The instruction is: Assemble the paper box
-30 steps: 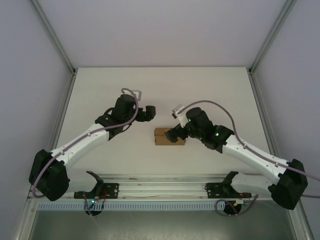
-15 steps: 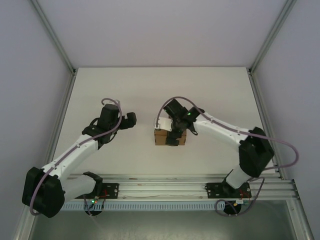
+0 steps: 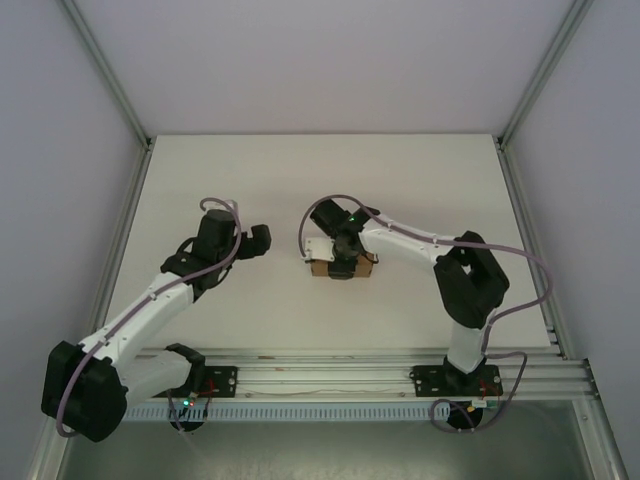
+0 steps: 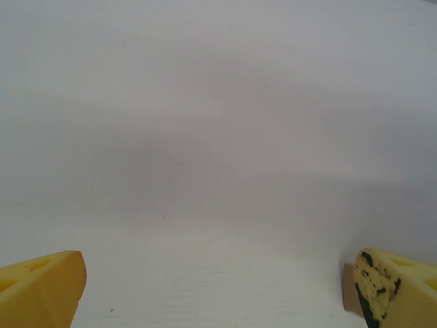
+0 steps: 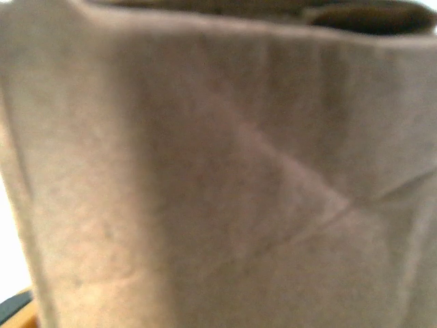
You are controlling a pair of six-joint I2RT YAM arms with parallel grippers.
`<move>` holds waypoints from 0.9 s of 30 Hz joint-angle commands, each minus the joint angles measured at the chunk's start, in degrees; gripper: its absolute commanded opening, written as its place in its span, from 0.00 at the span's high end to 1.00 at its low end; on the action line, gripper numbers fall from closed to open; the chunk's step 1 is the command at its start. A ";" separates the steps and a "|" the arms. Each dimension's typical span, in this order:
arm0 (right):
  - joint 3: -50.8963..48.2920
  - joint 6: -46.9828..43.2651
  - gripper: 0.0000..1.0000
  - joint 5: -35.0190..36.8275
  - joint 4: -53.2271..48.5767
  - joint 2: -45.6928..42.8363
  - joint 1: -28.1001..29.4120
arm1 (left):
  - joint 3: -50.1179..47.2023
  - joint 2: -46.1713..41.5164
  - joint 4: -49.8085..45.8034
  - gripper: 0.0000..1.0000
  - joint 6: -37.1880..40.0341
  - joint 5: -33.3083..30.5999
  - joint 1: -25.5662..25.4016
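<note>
Paper box sitting at the middle of the table, mostly hiding under the right gripper, its grip impossible to tell, blurred cardboard crowding its wrist camera, left gripper hovering to the left, spreading wide, holding nothing.

The paper box lies on the table under the right gripper.

Even, soft light overhead with faint shadows — the right wrist's close paper box is blurred and dim.
</note>
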 commanded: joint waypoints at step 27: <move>-12.17 4.29 0.00 9.02 11.66 -14.87 6.75 | 0.17 -2.94 0.41 0.00 0.13 -3.75 0.59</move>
